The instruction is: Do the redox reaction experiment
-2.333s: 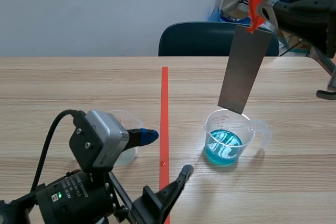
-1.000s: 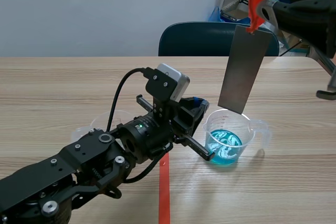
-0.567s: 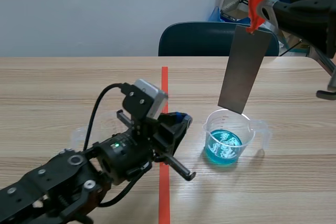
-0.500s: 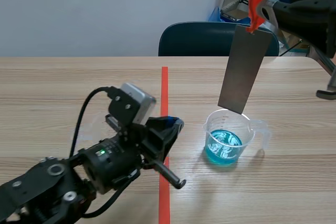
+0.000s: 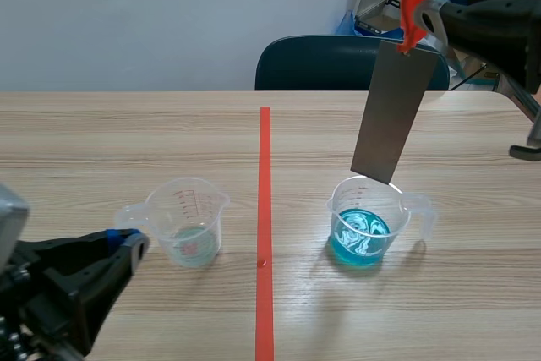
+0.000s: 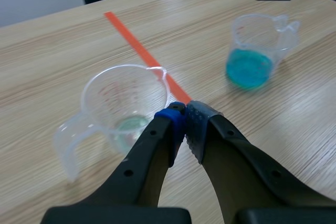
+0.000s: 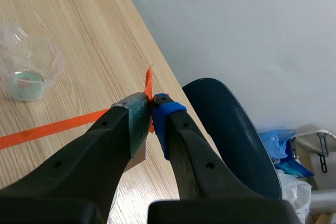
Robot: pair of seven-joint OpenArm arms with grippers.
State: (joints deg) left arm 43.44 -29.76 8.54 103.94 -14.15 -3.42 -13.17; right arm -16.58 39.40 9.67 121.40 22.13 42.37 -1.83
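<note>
One wooden table (image 5: 127, 141), dark chair (image 5: 321, 61) behind. One grey metal sheet (image 5: 393, 112), hung upright above blue-liquid cup (image 5: 368, 221), lower edge near its rim; clamped at orange tab (image 5: 412, 6) between right gripper (image 7: 152, 109) fingers. One clear cup (image 5: 188, 221), pale liquid at bottom. Left gripper (image 6: 184, 116) closed on nothing, just beside clear cup.

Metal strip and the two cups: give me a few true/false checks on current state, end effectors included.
1. The metal strip hangs over the measuring cup of blue liquid, clear of the liquid. True.
2. The right end effector is open. False: it is shut on the metal strip, at its orange-red tab.
3. The left end effector grips the near-empty measuring cup. False: it is shut on nothing.
4. The two cups sit on opposite sides of the tape line. True.
</note>
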